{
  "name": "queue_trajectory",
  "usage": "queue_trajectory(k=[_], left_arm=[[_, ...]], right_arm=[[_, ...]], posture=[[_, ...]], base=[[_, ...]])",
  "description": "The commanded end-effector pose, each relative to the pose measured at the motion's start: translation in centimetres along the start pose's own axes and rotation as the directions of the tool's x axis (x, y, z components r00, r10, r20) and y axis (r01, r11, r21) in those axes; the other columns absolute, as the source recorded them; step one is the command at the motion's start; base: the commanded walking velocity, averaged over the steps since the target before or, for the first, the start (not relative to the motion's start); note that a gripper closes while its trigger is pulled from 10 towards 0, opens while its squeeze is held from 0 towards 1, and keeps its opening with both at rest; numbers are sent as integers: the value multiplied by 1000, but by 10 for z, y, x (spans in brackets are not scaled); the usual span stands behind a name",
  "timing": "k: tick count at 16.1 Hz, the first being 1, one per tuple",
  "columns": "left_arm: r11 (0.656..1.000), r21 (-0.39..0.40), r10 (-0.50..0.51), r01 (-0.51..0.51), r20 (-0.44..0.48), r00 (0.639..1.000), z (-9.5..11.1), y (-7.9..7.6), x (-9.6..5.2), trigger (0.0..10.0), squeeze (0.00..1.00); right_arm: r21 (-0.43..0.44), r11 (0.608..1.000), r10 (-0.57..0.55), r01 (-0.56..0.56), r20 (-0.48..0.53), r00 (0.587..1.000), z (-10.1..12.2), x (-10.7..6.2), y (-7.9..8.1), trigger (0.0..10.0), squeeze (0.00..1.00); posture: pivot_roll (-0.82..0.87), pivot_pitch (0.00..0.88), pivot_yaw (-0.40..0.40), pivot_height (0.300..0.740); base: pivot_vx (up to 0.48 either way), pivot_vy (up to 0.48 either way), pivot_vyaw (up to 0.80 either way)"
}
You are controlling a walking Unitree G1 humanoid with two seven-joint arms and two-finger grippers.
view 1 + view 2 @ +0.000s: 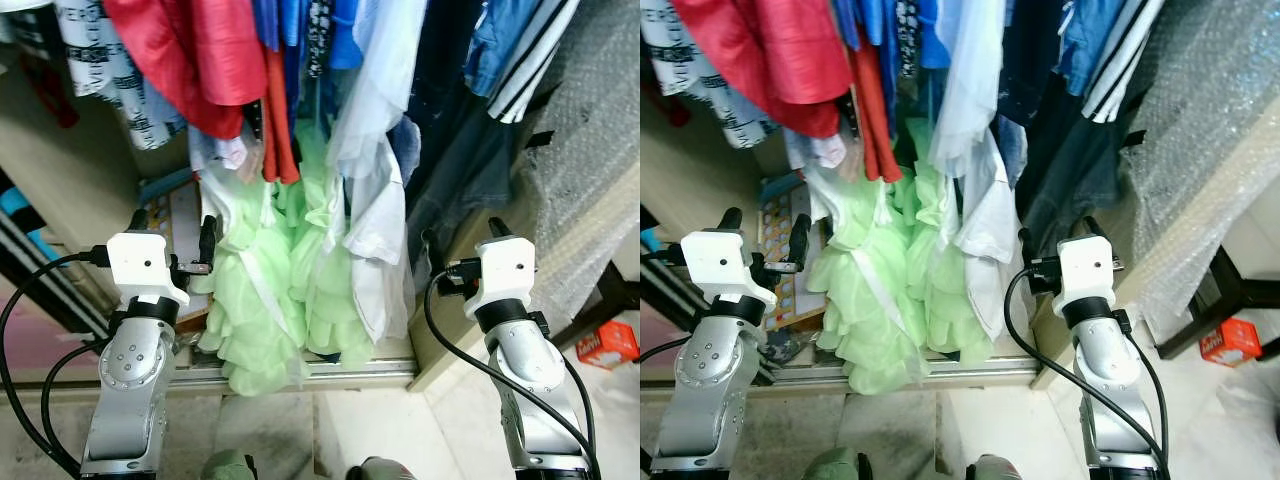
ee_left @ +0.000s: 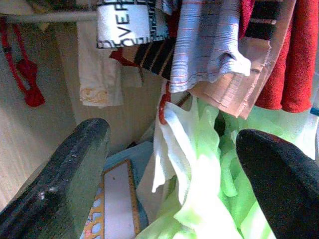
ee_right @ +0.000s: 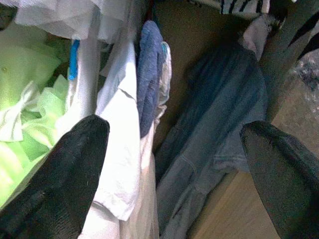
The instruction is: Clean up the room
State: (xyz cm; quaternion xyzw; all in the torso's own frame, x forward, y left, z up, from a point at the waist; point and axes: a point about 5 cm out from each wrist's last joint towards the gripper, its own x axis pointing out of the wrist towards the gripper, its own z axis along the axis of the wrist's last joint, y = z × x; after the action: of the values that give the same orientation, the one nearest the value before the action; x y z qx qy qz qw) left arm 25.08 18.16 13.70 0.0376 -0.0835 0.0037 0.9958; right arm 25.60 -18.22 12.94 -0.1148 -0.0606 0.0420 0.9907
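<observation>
I face an open wardrobe packed with hanging clothes. A pale green frilly dress (image 1: 270,300) hangs down to the wardrobe floor at the centre. A white shirt (image 1: 375,235) hangs to its right and a red garment (image 1: 200,60) hangs higher up to the left. My left gripper (image 1: 175,235) is raised at the dress's left edge, open and empty, and the left wrist view shows its fingers (image 2: 70,169) spread wide. My right gripper (image 1: 465,240) is raised just right of the white shirt, open and empty, in front of dark denim clothes (image 3: 214,139).
A metal sliding-door rail (image 1: 330,372) runs along the wardrobe's bottom edge. A flat board with a yellow border (image 1: 178,225) leans inside at the left. Bubble wrap (image 1: 590,150) covers something at the right. An orange box (image 1: 606,345) lies on the floor beside dark furniture legs.
</observation>
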Motion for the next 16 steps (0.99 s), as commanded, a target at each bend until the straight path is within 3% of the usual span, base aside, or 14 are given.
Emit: queue_trajectory(k=[1, 4, 16], left_arm=[[1000, -7, -12, 12, -14, 1000, -3, -1, 0, 10000, 0], [1000, -4, -20, 20, -6, 1000, -1, -1, -1, 10000, 0], [1000, -5, -12, 12, -27, 1000, -1, 0, -4, 10000, 0]], right_arm=[[2, 1000, -15, 15, -23, 1000, -5, -1, -4, 10000, 0], [9, 1000, -14, 15, -28, 999, -6, -2, -3, 10000, 0], [19, 999, 49, -49, -25, 998, 6, -3, 7, 10000, 0]], posture=[[-7, 0, -8, 740], [-4, 0, -9, 740], [-2, 0, -9, 740]], base=[[0, 0, -463], [84, 0, -492], [286, 0, 0]])
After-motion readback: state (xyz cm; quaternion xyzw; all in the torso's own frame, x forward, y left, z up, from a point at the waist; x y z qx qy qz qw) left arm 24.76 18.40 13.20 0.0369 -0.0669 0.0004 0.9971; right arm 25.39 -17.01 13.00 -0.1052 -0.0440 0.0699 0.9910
